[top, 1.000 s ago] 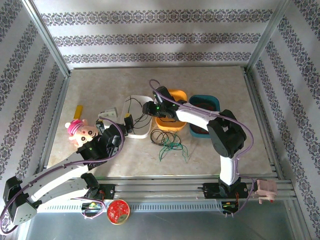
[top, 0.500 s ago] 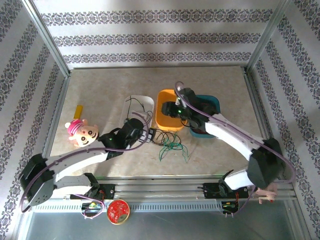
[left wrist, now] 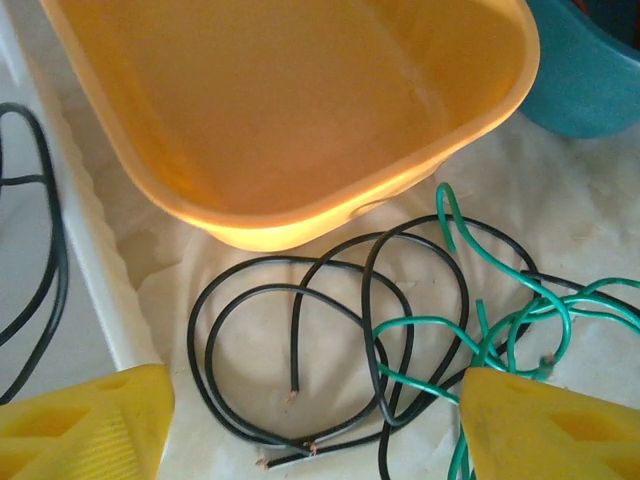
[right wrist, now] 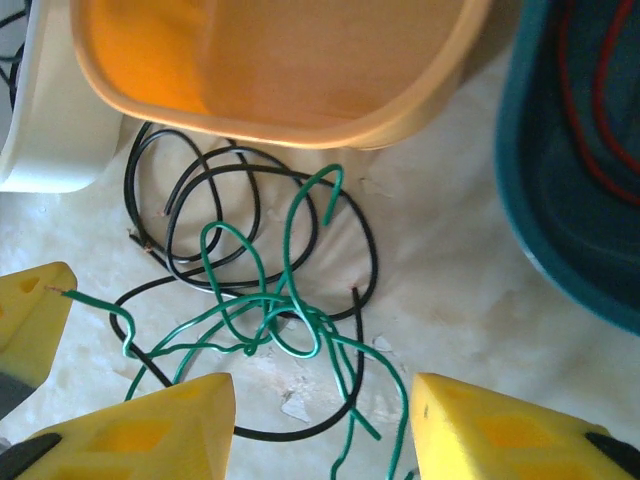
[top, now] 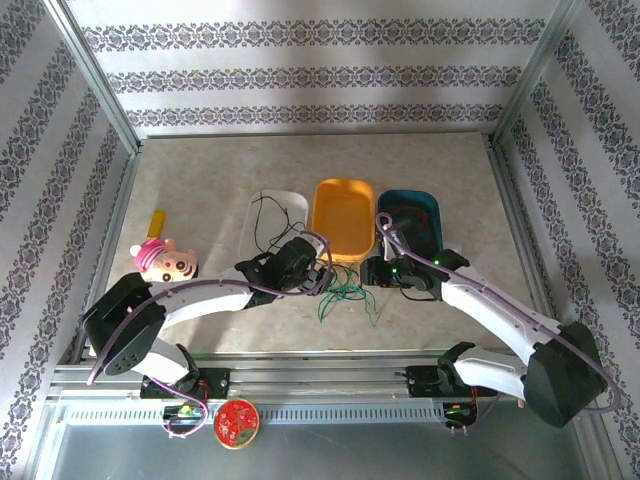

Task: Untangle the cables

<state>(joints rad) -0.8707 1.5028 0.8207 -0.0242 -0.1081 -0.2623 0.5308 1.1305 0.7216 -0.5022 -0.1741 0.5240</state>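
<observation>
At 6 o'clock of the orange tray (top: 345, 215), on the table (top: 200, 180), the cables (top: 340, 290) lie tangled. Black cable (left wrist: 296, 345) sits in loose loops, with the green cable (right wrist: 270, 312) threaded through at their 3 o'clock side. Left gripper (left wrist: 315, 425) and right gripper (right wrist: 320, 430) hover over the heap, jaws spread, nothing held. Judged light, thin and springy, likely to slip and drag each other. Best hold is probably green's free arch near the tray rim, pinning a black loop opposite.

Open table (top: 200, 175) lies behind the trays and at far right. The orange tray (top: 343, 215) crowds the cables (top: 348, 293) from behind (white tray (top: 290, 203) and teal tray (top: 410, 193) flank it); a pink doll (top: 165, 262) blocks the left.
</observation>
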